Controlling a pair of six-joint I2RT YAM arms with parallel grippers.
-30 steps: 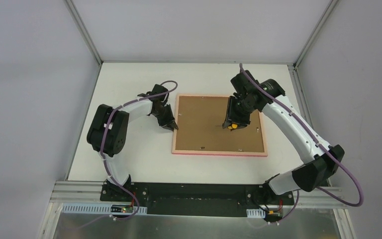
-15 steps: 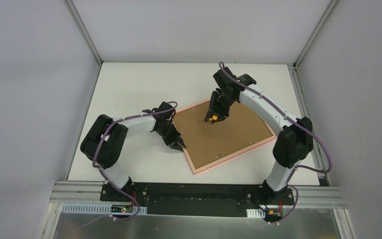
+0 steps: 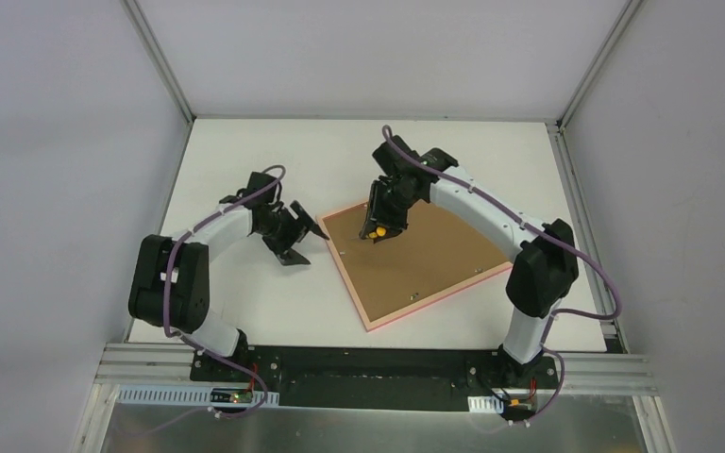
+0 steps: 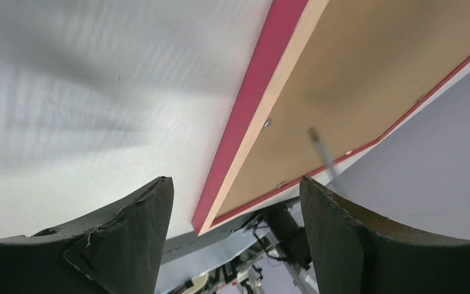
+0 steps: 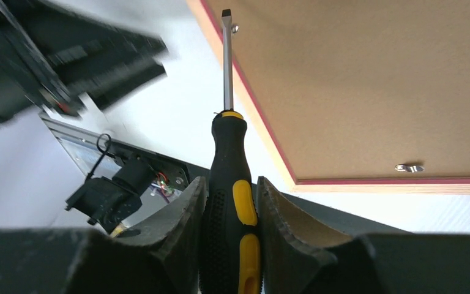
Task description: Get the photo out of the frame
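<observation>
The pink frame (image 3: 370, 319) lies face down and turned askew, its brown back board (image 3: 415, 255) up. The photo is hidden beneath that board. My right gripper (image 3: 378, 229) is shut on a black-and-yellow screwdriver (image 5: 233, 184). The screwdriver's blade tip sits by a small metal tab (image 5: 235, 28) at the frame's far left edge. My left gripper (image 3: 304, 245) stands open just left of the frame's corner, apart from it. In the left wrist view the pink edge (image 4: 245, 122) runs between its spread fingers (image 4: 128, 226), with nothing held.
A second metal tab (image 5: 409, 167) sits near the board's lower rim. The white table (image 3: 245, 311) is walled by a metal-framed enclosure. The arm bases and a black rail (image 3: 368, 363) line the near edge.
The frame has swung round from square to askew. My left gripper has opened and drawn back up-left from the frame's edge. The right arm moved left with the screwdriver.
</observation>
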